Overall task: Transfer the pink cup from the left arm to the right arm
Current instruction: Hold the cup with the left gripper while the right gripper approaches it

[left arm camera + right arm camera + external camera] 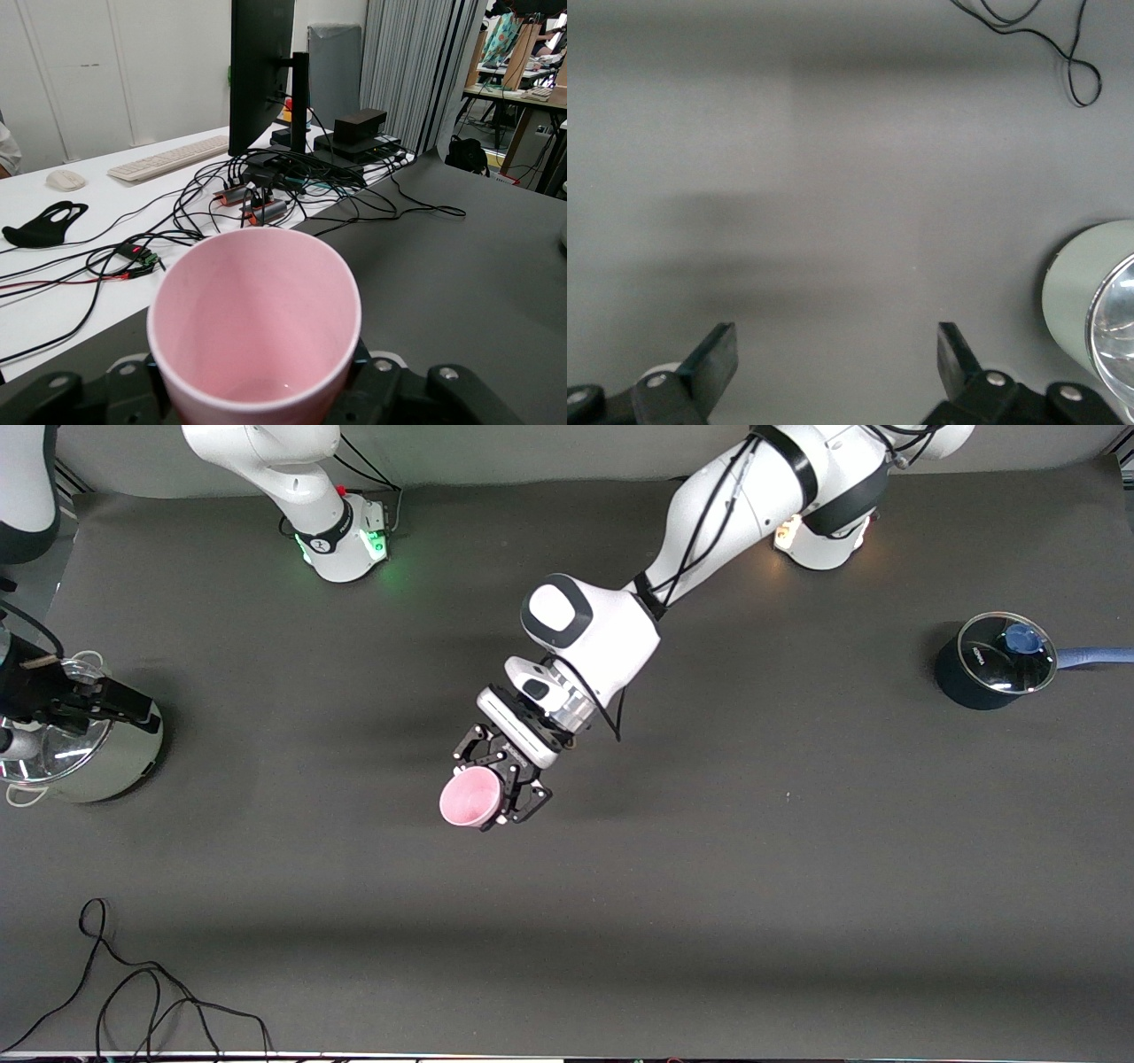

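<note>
- pink cup [469, 799] is clamped upright in the left gripper [500, 779], skeletal fingers [530, 797] closed on its base, held over the mat's [762, 868] middle.
- right gripper [833, 363] hangs over the mat by the grey-green pot [84, 753], jaws spread wide, holding nothing.
- two pots: the grey-green one at 9 o'clock from the cup, a dark lidded one [992, 664] at 2 o'clock.
- one loose cable [133, 992] at 7 o'clock; lid lettering unreadable.

Pots [80, 748] only at table ends.
</note>
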Motion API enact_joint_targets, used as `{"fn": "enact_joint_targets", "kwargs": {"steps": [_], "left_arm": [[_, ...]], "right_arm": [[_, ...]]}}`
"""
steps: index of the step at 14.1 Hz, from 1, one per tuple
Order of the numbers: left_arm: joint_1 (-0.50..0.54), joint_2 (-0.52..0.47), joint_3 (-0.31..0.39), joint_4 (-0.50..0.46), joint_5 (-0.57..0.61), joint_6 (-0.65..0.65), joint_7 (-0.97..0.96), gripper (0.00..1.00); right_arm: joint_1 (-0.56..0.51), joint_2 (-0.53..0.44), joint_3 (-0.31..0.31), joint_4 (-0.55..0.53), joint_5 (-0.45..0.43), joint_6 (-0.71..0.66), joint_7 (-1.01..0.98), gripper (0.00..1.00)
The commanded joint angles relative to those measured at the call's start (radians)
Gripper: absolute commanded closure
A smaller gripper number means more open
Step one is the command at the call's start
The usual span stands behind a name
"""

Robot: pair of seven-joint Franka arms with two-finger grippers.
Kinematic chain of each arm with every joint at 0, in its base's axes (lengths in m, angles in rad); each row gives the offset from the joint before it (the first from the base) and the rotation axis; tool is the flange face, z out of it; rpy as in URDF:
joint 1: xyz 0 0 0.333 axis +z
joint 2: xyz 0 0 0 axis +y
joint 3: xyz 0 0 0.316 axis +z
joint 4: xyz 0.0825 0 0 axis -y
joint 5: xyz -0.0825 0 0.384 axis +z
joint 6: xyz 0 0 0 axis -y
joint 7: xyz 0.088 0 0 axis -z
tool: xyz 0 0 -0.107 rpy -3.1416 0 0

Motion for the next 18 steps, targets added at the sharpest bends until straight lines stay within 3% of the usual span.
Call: {"fn": "enact_joint_targets", "kwargs": {"steps": [1,4,9,12,18], "left_arm": [[-0.074,0.002,0.091,0.033,-0.008,0.017,-0.073,1.00],[-0.085,0.002,0.115,0.035,-0.008,0.017,-0.084,1.00],[-0.085,0.004,0.115,0.033,-0.008,0.026,-0.087,1.00],[-0.086,0.004,0.115,0.035,-0.010,0.052,-0.090,1.00],[-0.109,0.005,0.143,0.035,-0.010,0.052,-0.126,1.00]], "right_arm": [[0.020,0.021,-0.005,0.019,0.022,0.008,-0.003,0.00],[0.040,0.049,-0.005,0.042,0.110,0.011,-0.005,0.00],[0.146,0.068,-0.005,0.045,0.114,0.080,-0.003,0.00],[0.203,0.105,-0.003,0.067,0.123,0.138,0.140,0.00],[0.359,0.279,-0.006,0.254,0.104,0.137,0.374,0.00]]}}
